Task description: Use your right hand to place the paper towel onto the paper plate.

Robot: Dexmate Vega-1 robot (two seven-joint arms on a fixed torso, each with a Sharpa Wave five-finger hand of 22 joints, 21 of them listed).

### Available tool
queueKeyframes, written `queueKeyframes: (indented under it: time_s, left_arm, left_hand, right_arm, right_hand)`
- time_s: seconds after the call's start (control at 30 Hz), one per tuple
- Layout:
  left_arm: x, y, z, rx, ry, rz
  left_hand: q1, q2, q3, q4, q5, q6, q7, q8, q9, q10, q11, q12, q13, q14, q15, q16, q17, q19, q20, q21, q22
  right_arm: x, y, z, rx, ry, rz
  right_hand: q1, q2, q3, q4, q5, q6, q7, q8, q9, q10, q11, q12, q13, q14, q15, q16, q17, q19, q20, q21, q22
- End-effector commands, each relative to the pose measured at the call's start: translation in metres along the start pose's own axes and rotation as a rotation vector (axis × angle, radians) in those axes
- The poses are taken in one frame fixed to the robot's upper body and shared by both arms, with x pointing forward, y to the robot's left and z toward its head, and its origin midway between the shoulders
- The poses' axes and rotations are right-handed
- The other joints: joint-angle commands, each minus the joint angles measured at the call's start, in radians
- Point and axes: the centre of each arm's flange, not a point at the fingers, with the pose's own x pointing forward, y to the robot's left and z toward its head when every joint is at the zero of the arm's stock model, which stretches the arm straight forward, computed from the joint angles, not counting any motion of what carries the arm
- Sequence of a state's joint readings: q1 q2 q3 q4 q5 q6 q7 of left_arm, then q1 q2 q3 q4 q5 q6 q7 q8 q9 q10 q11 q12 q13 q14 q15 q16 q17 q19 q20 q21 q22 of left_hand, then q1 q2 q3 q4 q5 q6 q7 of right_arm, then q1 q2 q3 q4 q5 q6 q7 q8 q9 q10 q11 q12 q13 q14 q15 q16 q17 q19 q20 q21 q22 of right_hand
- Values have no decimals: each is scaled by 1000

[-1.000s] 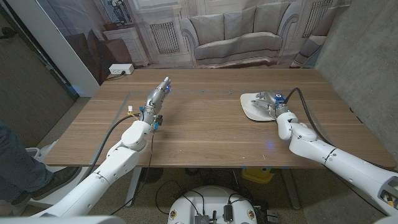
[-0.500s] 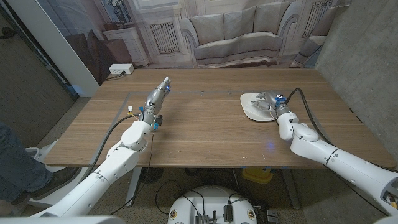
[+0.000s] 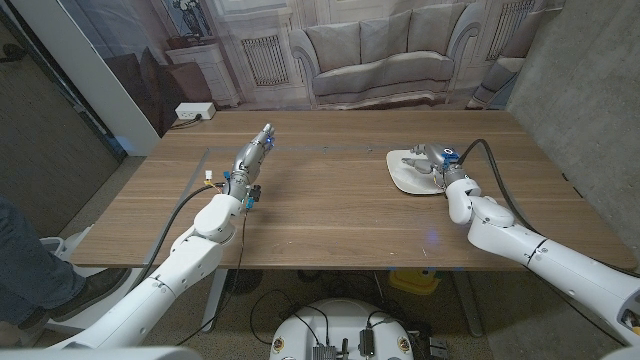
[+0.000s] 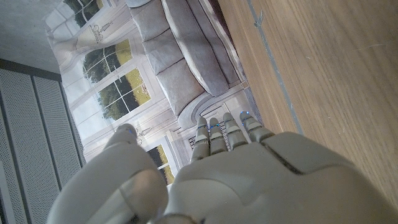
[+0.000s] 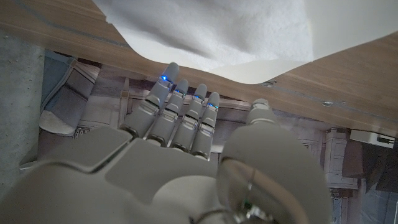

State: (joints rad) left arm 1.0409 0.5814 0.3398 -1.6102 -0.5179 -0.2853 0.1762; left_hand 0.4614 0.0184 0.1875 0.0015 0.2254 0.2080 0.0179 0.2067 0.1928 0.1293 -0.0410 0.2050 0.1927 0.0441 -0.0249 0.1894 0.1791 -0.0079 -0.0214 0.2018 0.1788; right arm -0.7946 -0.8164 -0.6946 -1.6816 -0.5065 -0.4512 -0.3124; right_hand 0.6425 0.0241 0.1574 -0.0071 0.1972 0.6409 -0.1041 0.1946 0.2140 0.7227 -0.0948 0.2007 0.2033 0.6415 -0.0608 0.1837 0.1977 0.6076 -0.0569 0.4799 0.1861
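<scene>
A rounded-square white paper plate (image 3: 405, 172) with a shallow raised rim sits on the brown wood-grain table (image 3: 330, 200), right of centre in the head view. Lying in it is the soft white paper towel (image 3: 413, 163), a rumpled sheet that covers much of the plate's upper part; it is too crumpled and too small in the head view to tell which way its long axis runs. In the right wrist view the towel (image 5: 211, 25) shows a fine, pebbled, fibrous surface with a ragged folded edge, and the smooth, paler rim of the plate (image 5: 348, 37) juts out beside it over the wood.

The right hand (image 3: 436, 166), grey and white with small blue lights at the fingertips, sits at the plate's right edge, over its rim. In the right wrist view its fingers (image 5: 180, 112) are partly bent and held close together, the thumb set apart, and nothing is in them; their tips lie just short of the towel's edge.

The left hand (image 3: 254, 152) lies in the upper left of the table, well apart from the plate, pointing toward the far edge. Its fingers (image 4: 221, 134) are straight, side by side, and hold nothing.

Behind the table hangs a printed backdrop of a grey sofa (image 3: 375, 55).
</scene>
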Motion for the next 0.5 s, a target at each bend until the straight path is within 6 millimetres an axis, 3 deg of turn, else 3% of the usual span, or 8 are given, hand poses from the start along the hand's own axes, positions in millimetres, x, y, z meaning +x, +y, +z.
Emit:
queueKeyframes:
  time_s: [0.03, 0.5]
  left_arm:
    - [-2, 1, 1, -2, -6, -5]
    - [-7, 1, 1, -3, -7, -5]
  left_hand:
    - [2, 5, -5, 1, -1, 4, -3, 0, 3, 3, 4, 1, 3, 2, 4, -1, 4, -2, 5, 2, 4]
    - [3, 6, -6, 1, -2, 5, -2, 0, 3, 3, 4, 1, 3, 3, 2, -1, 4, -2, 6, 2, 4]
  right_arm:
    - [-5, -17, 9, -15, -31, -16]
    - [-15, -46, 19, -61, -73, -26]
  right_hand:
    - [-6, 2, 1, -1, 8, -8, 0, -1, 1, -9, 6, 5, 1, -7, -96, 0, 4, -8, -88, -7, 3]
    - [-9, 9, 2, 0, 9, -18, 5, -1, 0, -16, 14, 7, 1, -20, -96, 2, 4, -15, -87, -14, 3]
